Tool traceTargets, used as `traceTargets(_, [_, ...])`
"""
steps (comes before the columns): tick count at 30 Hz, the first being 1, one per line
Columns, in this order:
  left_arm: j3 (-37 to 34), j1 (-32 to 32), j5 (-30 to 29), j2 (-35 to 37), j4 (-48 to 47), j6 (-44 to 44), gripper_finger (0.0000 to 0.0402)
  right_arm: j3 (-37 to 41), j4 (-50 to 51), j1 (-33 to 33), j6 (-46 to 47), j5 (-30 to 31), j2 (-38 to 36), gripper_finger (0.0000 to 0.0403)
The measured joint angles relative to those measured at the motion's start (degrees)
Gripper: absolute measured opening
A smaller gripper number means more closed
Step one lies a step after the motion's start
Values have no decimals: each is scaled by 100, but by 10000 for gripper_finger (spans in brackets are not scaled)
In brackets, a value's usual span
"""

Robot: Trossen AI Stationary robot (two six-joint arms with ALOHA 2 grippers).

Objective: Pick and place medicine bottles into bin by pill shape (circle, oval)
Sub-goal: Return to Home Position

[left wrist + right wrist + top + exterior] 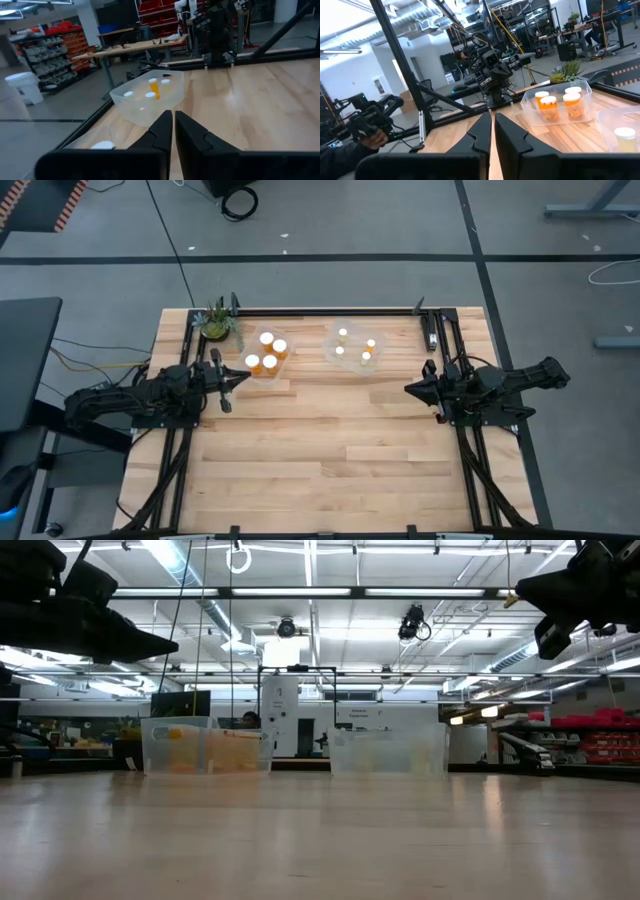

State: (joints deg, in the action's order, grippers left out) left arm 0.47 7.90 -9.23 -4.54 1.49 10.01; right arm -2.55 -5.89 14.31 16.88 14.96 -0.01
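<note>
Several wider amber bottles with white caps (267, 350) stand upright in a clear bin (262, 370) at the far left of the table. Several narrower bottles (355, 348) stand in a second clear bin (352, 367) to its right. My left gripper (237, 380) hovers just near-left of the left bin, shut and empty. My right gripper (409, 388) hovers to the right of the right bin, shut and empty. The left wrist view shows the narrow bottles (154, 89) in their bin. The right wrist view shows the wide bottles (559, 105).
A small green potted plant (218, 322) stands at the far left corner, beside the left bin. Black frame rails (430, 330) run along the table's far and side edges. Bare wooden tabletop (330, 450) spreads across the middle and near side.
</note>
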Motion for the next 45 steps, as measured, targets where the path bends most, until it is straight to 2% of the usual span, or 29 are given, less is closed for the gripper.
traceTargets(8, [0,0,-12,4,32,-213,30,0,4,1,-2,0,9,31])
traceTargets(11, [0,0,-3,4,42,-682,24,0,49,2,-2,0,51,31])
traceTargets(13, [2,-25,239,-6,5,-822,20,0,79,2,-1,0,101,31])
traceTargets(16, [0,-183,614,-123,-43,-774,13,0,79,2,-2,0,197,31])
traceTargets(22, [-7,-528,380,-504,80,-439,9,0,78,2,-2,0,313,31])
traceTargets(28, [-7,-619,341,-533,127,-364,32,0,72,2,-2,0,310,31])
traceTargets(35, [-7,-616,350,-533,258,-689,43,0,70,1,-1,0,310,31])
traceTargets(41, [-4,-616,365,-529,476,-1828,34,0,68,1,1,0,310,31])
traceTargets(45, [-4,-616,369,-531,459,-1833,28,0,68,2,-2,0,310,31])
